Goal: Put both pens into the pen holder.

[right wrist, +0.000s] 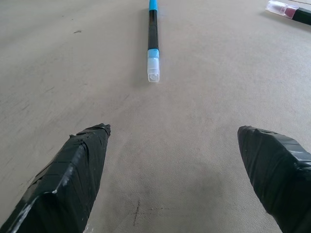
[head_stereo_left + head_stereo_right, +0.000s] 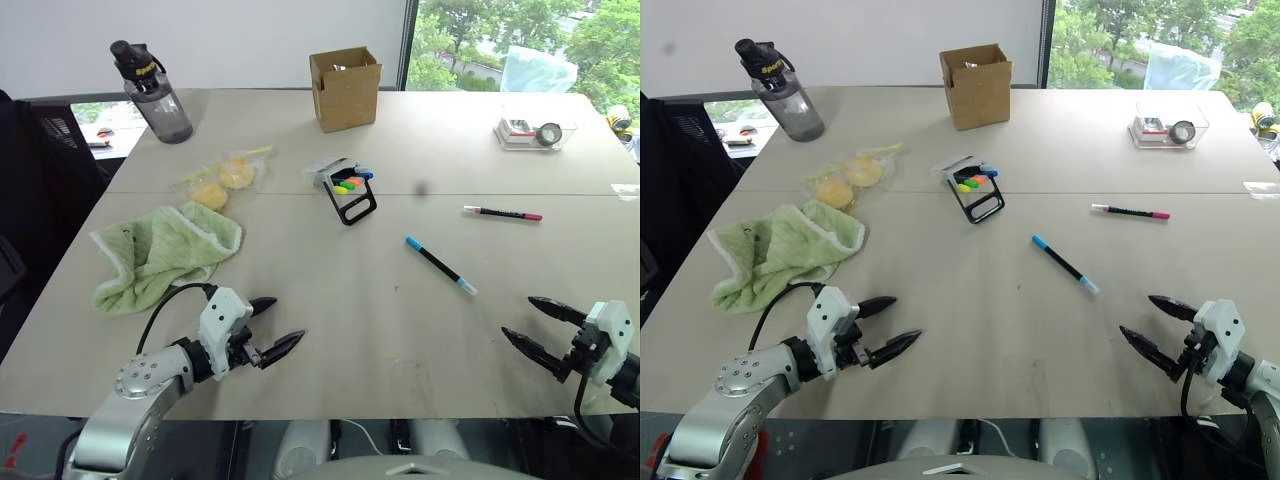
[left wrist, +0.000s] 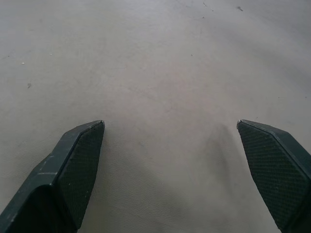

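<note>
Our right tool [image 2: 545,325] hangs low over the near right part of the tabletop [image 2: 330,330] with its two fingers spread wide and nothing between them. Our left tool [image 2: 272,325] is the same on the near left side, wide apart and empty.

In front of the right tool lies the blue-ended pen [image 2: 440,265], flat on the tabletop and on a slant, its pale cap end [image 1: 153,73] turned toward us. The pink-capped pen [image 2: 502,212] lies further back and to the right, also flat, well apart from the first. The pen holder [image 2: 345,185] lies on its side near the middle of the tabletop, to the left of both pens, with coloured markers showing in it.

We judge both pens to be light, stiff and smooth. Such a thin round body can roll away or slip when the fingers close, and it lies low against the surface. We think the best place to take hold is the middle of the black barrel, with the fingers across it, so that the pen stays balanced and does not tip.
</note>
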You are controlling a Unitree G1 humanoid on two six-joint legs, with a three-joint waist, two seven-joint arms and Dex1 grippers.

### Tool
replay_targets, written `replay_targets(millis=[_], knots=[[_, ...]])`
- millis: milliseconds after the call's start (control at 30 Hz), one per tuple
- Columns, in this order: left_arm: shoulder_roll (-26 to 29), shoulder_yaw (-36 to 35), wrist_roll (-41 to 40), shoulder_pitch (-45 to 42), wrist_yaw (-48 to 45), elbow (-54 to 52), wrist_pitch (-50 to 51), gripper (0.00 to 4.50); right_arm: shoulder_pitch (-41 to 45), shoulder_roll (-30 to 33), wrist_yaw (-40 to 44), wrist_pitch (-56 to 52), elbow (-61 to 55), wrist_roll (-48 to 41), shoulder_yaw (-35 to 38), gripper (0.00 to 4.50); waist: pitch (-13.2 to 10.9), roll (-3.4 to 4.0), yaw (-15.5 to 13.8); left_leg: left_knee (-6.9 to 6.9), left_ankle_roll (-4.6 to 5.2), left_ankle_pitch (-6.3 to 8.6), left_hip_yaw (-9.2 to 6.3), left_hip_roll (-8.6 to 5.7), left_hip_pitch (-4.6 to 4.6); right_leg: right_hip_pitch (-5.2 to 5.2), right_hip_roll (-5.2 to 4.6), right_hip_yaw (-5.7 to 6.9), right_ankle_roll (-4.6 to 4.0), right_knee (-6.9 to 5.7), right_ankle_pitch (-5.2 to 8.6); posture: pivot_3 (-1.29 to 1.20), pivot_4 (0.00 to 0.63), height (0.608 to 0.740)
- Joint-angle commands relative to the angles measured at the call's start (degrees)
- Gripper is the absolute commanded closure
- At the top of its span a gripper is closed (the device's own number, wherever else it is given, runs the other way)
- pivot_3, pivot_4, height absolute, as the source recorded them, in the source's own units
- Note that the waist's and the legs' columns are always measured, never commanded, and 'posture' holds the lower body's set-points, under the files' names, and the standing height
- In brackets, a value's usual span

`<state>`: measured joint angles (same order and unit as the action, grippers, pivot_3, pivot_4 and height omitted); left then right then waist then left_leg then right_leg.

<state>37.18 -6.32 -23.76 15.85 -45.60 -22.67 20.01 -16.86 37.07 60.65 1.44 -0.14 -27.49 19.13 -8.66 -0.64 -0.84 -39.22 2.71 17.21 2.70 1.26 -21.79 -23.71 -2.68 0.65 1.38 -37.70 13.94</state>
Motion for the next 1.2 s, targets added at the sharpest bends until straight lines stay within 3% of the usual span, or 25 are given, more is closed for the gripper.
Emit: replay_targets(millis=[33,867,1000,1067,1200], knots=[[0.15,-0.08,-0.33,0.59,-0.84,-1.25,-0.74,0.0,0.29,0.71,0.04,0.74,-1.06,-0.29,1.58,0.02,0.0,0.0,0.0,0.0,0.0,0.0,0.0,0.0,0.0,0.0,0.0,0.0,0.0,0.0,0.0,0.0,0.15,0.736],[-0.48,-1.81,-1.3,0.75,-1.86,-1.3,-3.51,0.0,5.74,1.6,0.48,0.22,2.31,0.98,0.87,0.02,-0.03,0.01,0.03,0.0,0.0,0.0,0.0,0.0,-0.01,0.0,0.0,0.0,-0.01,0.0,0.0,0.0,0.15,0.736],[1.57,-4.44,-6.11,-2.34,-4.17,-2.3,-0.4,0.0,14.98,1.89,-7.39,-6.33,1.98,2.26,0.0,0.02,-0.09,0.04,0.34,-0.01,0.0,0.0,0.04,0.0,0.03,-0.01,0.01,-0.04,-0.02,-0.03,-0.01,0.0,0.15,0.736],[3.29,-5.89,-9.77,-5.56,-5.8,-2.75,2.32,0.0,22.36,3.37,-12.99,-11.7,3.43,7.32,-3.32,0.02,-0.12,0.04,0.37,-0.04,0.0,-0.01,0.04,0.0,0.04,-0.01,0.02,-0.04,-0.02,-0.07,-0.01,0.0,0.15,0.736],[7.2,-7.18,-15.35,-13.14,-8.48,-3.04,7.54,0.0,40.49,2.82,-16.33,-18.87,10.3,13.16,-11.39,0.02,-0.35,0.16,0.61,-0.1,-0.02,-0.03,0.08,-0.03,0.04,-0.07,0.07,-0.05,-0.06,-0.16,-0.04,0.0,0.15,0.736]])
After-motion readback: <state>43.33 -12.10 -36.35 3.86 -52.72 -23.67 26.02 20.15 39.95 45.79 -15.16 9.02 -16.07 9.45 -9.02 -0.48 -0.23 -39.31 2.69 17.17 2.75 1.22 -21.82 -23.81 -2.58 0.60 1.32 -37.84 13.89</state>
